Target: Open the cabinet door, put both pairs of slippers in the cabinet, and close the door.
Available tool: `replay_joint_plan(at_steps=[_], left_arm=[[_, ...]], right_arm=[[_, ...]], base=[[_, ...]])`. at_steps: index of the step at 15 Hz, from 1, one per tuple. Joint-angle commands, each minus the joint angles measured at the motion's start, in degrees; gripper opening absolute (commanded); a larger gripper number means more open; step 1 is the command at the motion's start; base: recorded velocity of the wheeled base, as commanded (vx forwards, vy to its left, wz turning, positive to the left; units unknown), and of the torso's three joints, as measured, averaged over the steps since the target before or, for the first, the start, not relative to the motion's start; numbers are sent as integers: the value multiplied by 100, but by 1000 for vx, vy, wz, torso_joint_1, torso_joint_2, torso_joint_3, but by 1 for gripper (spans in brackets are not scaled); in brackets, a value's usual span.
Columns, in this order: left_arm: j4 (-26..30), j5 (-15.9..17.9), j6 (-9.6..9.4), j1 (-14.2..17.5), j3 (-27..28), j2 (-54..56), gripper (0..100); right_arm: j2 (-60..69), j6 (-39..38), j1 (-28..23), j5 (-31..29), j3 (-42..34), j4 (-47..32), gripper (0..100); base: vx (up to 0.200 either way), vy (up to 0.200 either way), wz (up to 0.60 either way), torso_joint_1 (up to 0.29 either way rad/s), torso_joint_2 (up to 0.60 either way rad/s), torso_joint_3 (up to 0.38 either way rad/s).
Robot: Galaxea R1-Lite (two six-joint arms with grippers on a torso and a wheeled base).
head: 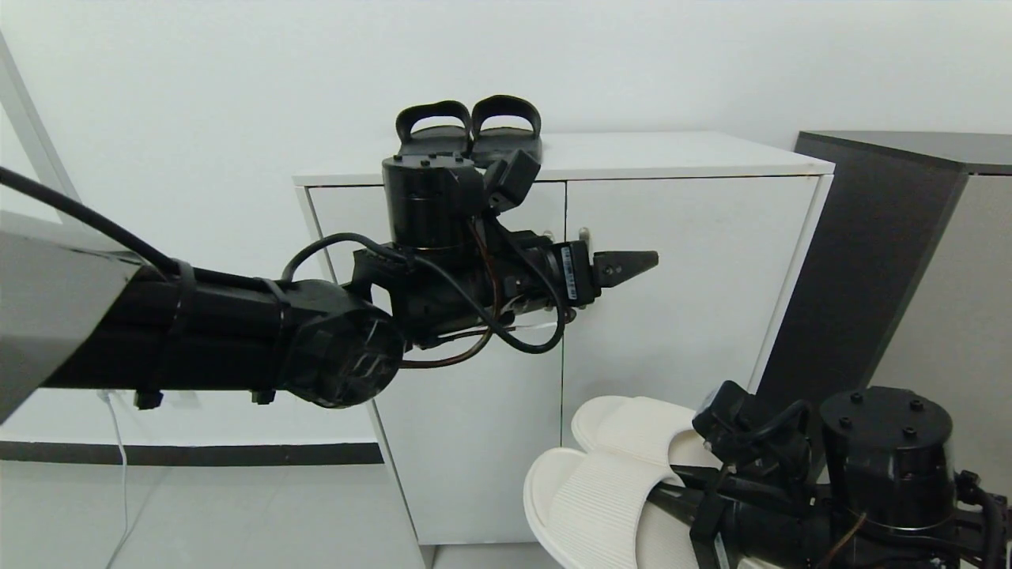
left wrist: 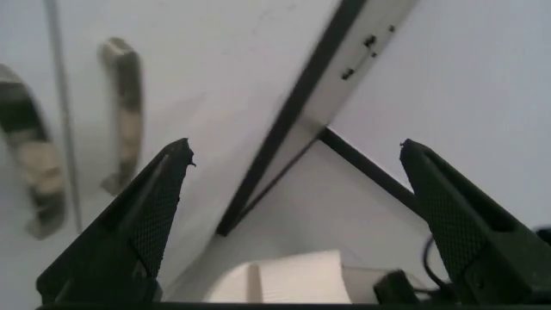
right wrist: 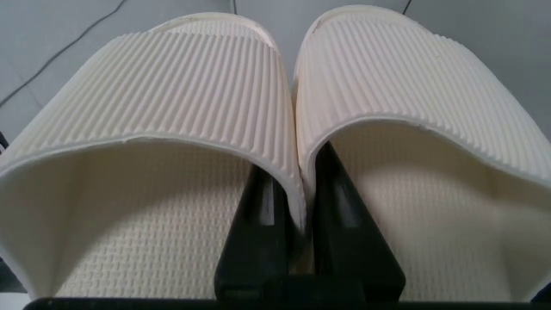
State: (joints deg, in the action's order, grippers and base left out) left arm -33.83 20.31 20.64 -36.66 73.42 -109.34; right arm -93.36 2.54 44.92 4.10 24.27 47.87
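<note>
A white two-door cabinet (head: 680,300) stands ahead with both doors shut. A pair of black slippers (head: 470,126) rests on its top at the left. My left gripper (head: 632,265) is open in front of the doors, close to the handles (left wrist: 125,112) by the centre seam. My right gripper (right wrist: 297,207) is low at the right, shut on the inner edges of a pair of white ribbed slippers (head: 617,474), held side by side (right wrist: 284,112) in front of the right door's lower part.
Another piece of furniture with a dark grey side stands to the cabinet's right. A white wall is behind, and a black baseboard strip (head: 190,454) and a thin white cable (head: 122,474) run at the lower left.
</note>
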Motion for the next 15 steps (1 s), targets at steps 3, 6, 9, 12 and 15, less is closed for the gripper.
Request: replay_joint_plan(at_steps=[3, 6, 9, 12, 15], left_arm=[[-10, -352, -7, 1, 76, -132, 100], [-1, -853, -60, 1, 366, -431, 100], [87, -862, -95, 1, 664, -685, 100], [236, -853, -86, 1, 946, -852, 100], [228, -827, -34, 1, 990, -879, 100]], right_arm=[[-7, 1, -1, 3, -10, 3, 0], [-16, 1, -10, 3, -19, 3, 0], [-7, 1, -10, -5, -28, 3, 0], [2, 1, -10, -5, -28, 3, 0], [10, 1, -10, 3, -54, 3, 0]], base=[[0, 0, 0, 0, 0, 0], [0, 0, 0, 0, 0, 0], [0, 0, 0, 0, 0, 0], [0, 0, 0, 0, 0, 0], [0, 0, 0, 0, 0, 0]])
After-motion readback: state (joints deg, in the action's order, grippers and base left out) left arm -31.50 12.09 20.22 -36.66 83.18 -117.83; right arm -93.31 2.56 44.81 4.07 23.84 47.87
